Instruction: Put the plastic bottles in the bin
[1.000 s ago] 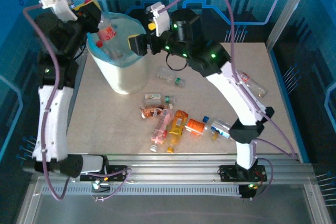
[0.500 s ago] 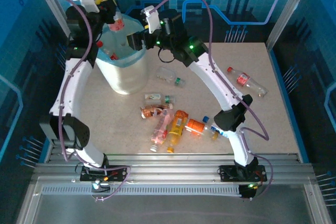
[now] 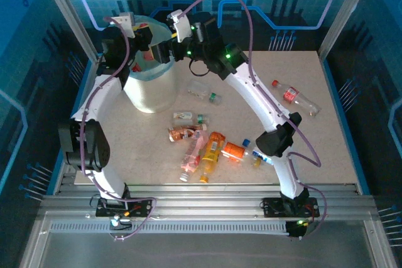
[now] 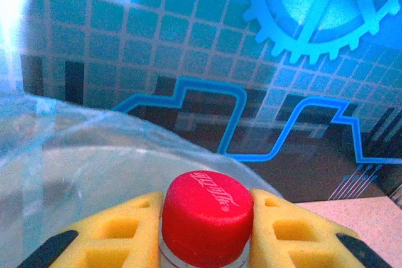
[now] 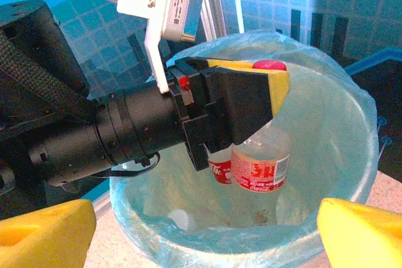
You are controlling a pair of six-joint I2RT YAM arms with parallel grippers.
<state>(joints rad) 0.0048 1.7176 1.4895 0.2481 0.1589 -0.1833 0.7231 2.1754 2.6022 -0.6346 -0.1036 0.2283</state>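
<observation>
The left fingers (image 4: 122,233) are closed on a clear bottle (image 5: 260,164), their yellow pads pressed against either side of its red cap (image 4: 207,211), and they hold it upright over the mouth of the bin (image 3: 149,95). The right fingers (image 5: 44,233) stand wide apart and hold nothing; only their yellow tips show at the lower corners of the right wrist view, cut off by the edge, just beside the bin's near rim. In the left wrist view the bottle's body is cut off below the neck. The black left arm (image 5: 75,130) covers the far-left rim of the bin. Through the light-blue bag (image 5: 352,136) lining the bin, a second red label shows just beside the held bottle and a pale round shape lies at the bottom, both too hidden to tell what they are. From above, the two wrists crowd together over the bin, so the held bottle shows there only as a red spot. The loose bottles (image 3: 210,152) lie clustered in the middle of the beige speckled surface (image 3: 339,136), one clear bottle with a red label (image 3: 295,97) well apart toward the right. The blue wall (image 4: 314,10) behind carries a grid and a gear shape, and metal posts (image 3: 63,4) frame the cell.
</observation>
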